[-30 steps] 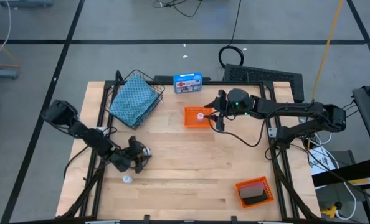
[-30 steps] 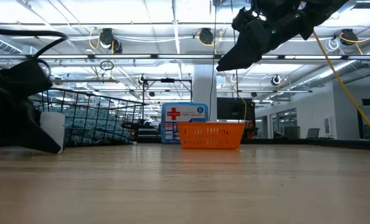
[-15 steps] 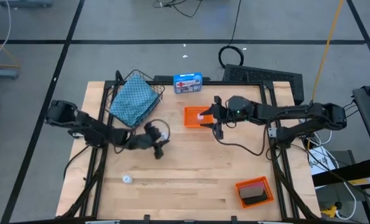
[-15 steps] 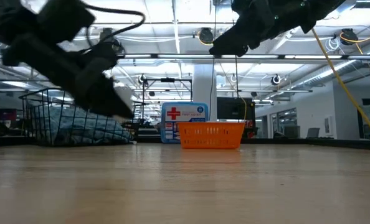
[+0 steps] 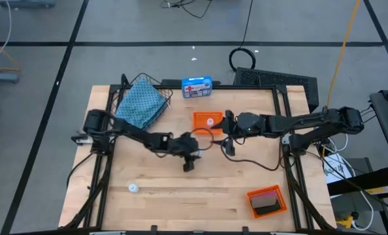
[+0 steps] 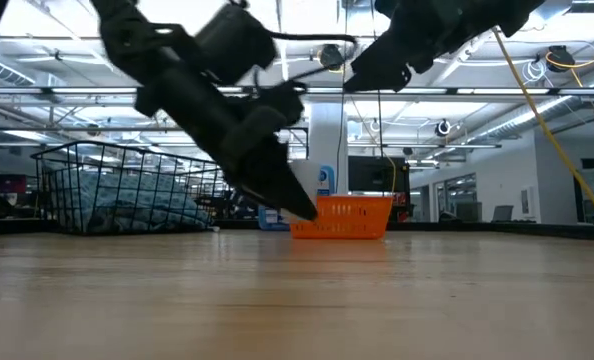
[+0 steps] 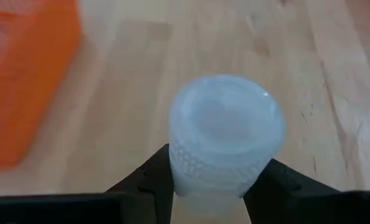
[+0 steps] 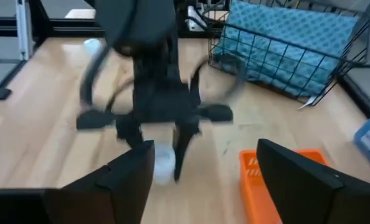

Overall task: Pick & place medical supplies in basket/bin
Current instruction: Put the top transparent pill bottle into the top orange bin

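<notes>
My left gripper [image 5: 189, 163] hangs over the middle of the table, shut on a small white round vial [image 7: 225, 143] that also shows in the right wrist view [image 8: 164, 163]. My right gripper [image 5: 224, 134] hovers open just right of it, beside the far orange tray [image 5: 207, 122], and touches nothing. A second white vial [image 5: 134, 188] stands on the wood near the left front. The dark wire basket [image 5: 142, 104] sits at the far left with the folded teal cloth [image 5: 139, 108] lying in it. The rolls are not clearly in view. My left gripper pinches the vial between its two fingers [image 7: 152, 180], which sit on opposite sides of its ribbed side wall [image 7: 188, 167] below the round top. The fingers come from above, pointing down. The vial is lifted clear of the table.
A blue box with a red-and-white label [image 5: 196, 87] stands at the far edge. Another orange tray [image 5: 267, 201] with a dark item in it sits at the near right corner. Bare wood lies between the arms and the near edge.
My left gripper, carrying the vial, has risen off the table at the near left and swept toward the table's right, ending over the middle close to my right gripper. The basket, trays and loose vial have stayed put.
</notes>
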{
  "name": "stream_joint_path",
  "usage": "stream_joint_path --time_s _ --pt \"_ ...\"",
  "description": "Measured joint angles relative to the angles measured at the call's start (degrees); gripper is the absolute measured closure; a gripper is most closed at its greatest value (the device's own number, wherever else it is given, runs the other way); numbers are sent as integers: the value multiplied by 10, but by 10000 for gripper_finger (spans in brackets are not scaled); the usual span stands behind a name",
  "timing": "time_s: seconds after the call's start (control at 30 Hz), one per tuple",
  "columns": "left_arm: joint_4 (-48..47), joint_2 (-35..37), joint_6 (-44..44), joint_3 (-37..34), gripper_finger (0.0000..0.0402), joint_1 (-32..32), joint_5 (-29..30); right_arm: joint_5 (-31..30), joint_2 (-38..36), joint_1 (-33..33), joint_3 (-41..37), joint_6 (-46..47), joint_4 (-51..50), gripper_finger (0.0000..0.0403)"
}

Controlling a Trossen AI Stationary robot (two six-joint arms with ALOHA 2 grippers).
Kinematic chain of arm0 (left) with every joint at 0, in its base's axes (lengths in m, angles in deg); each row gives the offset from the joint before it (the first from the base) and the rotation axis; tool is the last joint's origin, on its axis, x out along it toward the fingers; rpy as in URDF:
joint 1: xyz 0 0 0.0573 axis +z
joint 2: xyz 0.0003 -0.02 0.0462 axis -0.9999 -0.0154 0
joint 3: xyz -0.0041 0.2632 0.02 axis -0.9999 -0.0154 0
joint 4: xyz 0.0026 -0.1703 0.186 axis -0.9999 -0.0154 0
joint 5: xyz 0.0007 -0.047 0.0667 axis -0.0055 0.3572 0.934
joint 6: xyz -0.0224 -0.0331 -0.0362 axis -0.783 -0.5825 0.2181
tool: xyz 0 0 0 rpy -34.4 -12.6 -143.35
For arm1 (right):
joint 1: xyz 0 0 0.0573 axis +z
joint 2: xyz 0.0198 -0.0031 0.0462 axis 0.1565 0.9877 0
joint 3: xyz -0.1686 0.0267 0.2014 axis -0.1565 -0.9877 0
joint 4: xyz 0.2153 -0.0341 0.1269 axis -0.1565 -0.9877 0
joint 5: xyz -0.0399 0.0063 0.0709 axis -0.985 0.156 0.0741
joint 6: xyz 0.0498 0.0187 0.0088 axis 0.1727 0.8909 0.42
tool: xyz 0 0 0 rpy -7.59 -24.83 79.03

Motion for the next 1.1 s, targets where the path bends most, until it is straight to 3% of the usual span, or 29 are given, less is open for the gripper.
stream_joint_path --time_s 0.27,0.5,0.83,1.1 --pt "-44 -75 69 117 226 2 -22 -20 33 40 3 -13 -22 105" --pt "-99 -63 103 176 257 11 -3 -45 61 51 3 -33 -35 118" --pt "-111 -49 111 197 226 32 -2 -45 67 51 3 -20 -37 120" --pt "-109 -49 115 197 258 28 -3 -45 67 47 3 -20 -58 151"
